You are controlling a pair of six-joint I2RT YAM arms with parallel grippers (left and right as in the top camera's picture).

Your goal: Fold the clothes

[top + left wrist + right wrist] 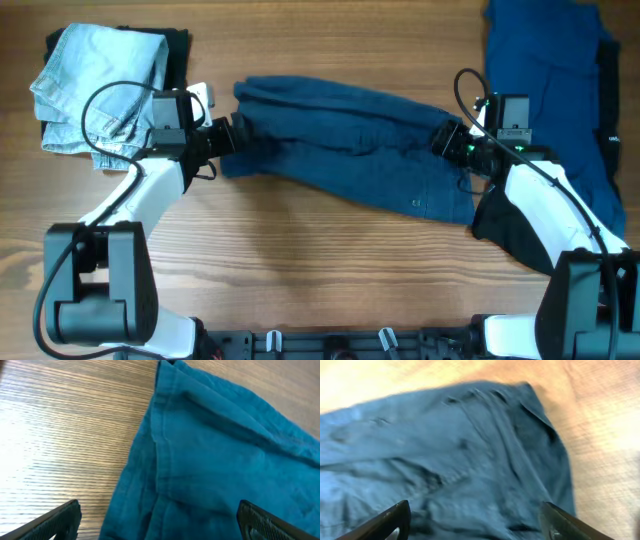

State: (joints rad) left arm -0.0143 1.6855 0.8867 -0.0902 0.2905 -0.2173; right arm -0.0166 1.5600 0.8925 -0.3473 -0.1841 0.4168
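Observation:
A pair of dark blue trousers (350,140) lies folded lengthwise across the middle of the wooden table, running from upper left to lower right. My left gripper (232,135) is open at the trousers' left end; in the left wrist view its fingers (160,522) straddle the blue cloth (220,455) without gripping it. My right gripper (447,140) is open at the right end; in the right wrist view its fingers (475,520) are spread over the cloth (445,455).
A light blue denim garment (95,85) lies folded on a dark one (178,55) at the back left. Another blue garment (555,90) lies at the back right, under my right arm. Bare wood (300,270) lies in front.

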